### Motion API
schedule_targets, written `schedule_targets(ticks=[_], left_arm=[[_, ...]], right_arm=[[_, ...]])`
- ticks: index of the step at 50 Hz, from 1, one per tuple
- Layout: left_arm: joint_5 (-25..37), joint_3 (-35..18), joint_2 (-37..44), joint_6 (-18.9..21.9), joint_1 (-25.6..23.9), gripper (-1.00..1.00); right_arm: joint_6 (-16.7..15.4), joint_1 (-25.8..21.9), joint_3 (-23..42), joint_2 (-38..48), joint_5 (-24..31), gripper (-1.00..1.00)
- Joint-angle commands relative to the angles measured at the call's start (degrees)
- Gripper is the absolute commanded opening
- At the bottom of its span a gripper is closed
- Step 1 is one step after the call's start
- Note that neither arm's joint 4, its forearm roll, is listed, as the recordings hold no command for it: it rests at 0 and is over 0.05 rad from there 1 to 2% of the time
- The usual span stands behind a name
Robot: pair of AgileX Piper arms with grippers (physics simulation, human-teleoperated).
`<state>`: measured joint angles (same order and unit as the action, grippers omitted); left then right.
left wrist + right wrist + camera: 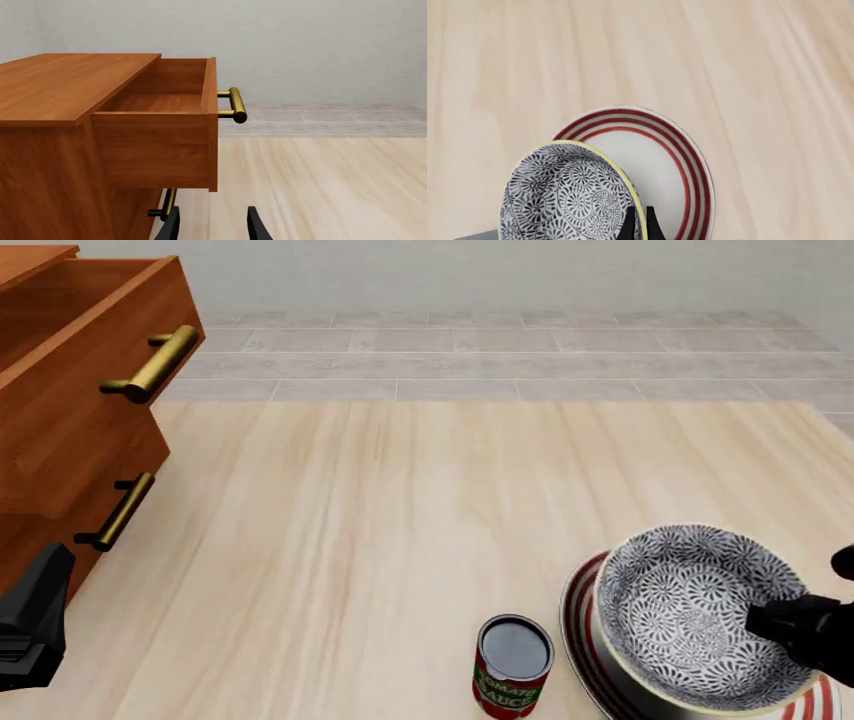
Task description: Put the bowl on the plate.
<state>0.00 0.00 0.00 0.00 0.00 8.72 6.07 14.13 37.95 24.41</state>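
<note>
The bowl (pixel 687 615), patterned blue-grey and white, sits tilted over the plate (pixel 581 625) at the front right of the table. My right gripper (pixel 787 625) is shut on the bowl's right rim. In the right wrist view the fingers (pixel 629 225) pinch the pale rim of the bowl (pixel 567 200), and the red-ringed plate (pixel 654 165) lies beneath and beyond it. I cannot tell whether the bowl touches the plate. My left gripper (pixel 34 625) is at the front left by the cabinet, open (pixel 212 225) and holding nothing.
A tomato-sauce can (pixel 513 665) stands upright just left of the plate. A wooden cabinet (pixel 67 410) fills the left edge, its top drawer (pixel 160 100) pulled out, with brass handles (pixel 150 365) sticking out toward the table.
</note>
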Motion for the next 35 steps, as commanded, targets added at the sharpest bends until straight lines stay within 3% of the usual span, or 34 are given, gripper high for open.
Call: schedule_targets(ticks=[1,35], left_arm=[[0.0,0.0,0.0,0.0,0.0,1.0],[0.0,0.0,0.0,0.0,0.0,1.0]], right_arm=[[1.0,-0.2,-1.2,1.0,-2.1,-1.0],[2.6,-0.8,-5.5,4.0,-7.7,-1.0]])
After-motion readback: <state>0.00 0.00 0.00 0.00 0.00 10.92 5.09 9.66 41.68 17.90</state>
